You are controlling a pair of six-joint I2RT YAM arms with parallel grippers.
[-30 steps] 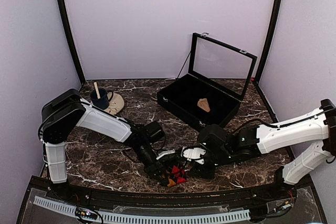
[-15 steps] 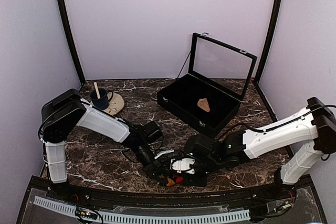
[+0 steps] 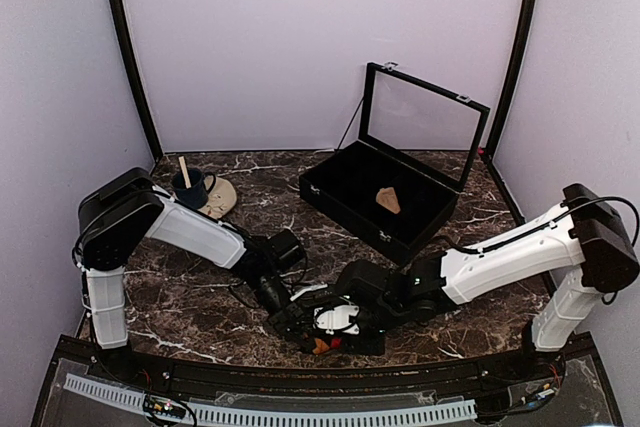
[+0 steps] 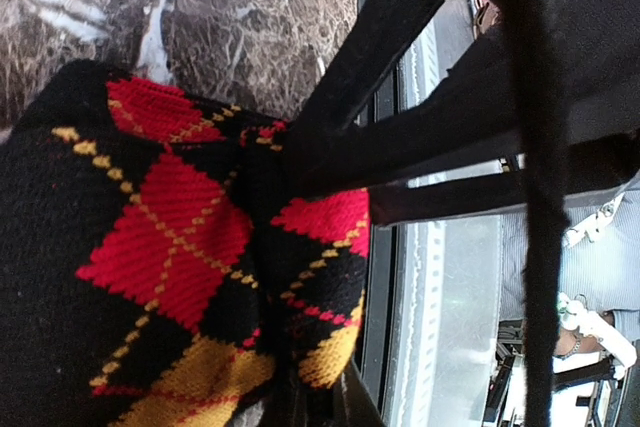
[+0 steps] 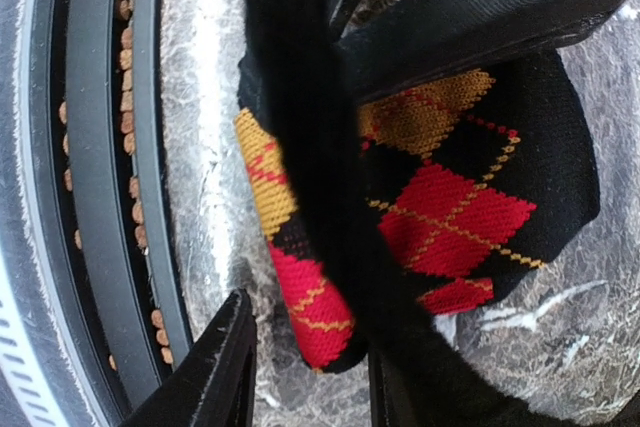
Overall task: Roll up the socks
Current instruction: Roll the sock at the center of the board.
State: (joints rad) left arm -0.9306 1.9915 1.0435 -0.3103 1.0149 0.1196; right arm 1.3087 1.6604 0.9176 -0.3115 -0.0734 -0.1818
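the black knitted sock with red and orange diamonds (image 3: 322, 344) lies bunched at the near edge of the dark marble table (image 3: 200, 297), between your claws. left gripper (image 3: 290, 319) is pinched tight on a fold; right gripper (image 3: 335, 325) stands part open astride its rolled edge. it's light, soft, floppy: take a thick fold, not one layer.

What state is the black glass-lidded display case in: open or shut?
Open. The black display case has its glass lid raised at the back, lining exposed.
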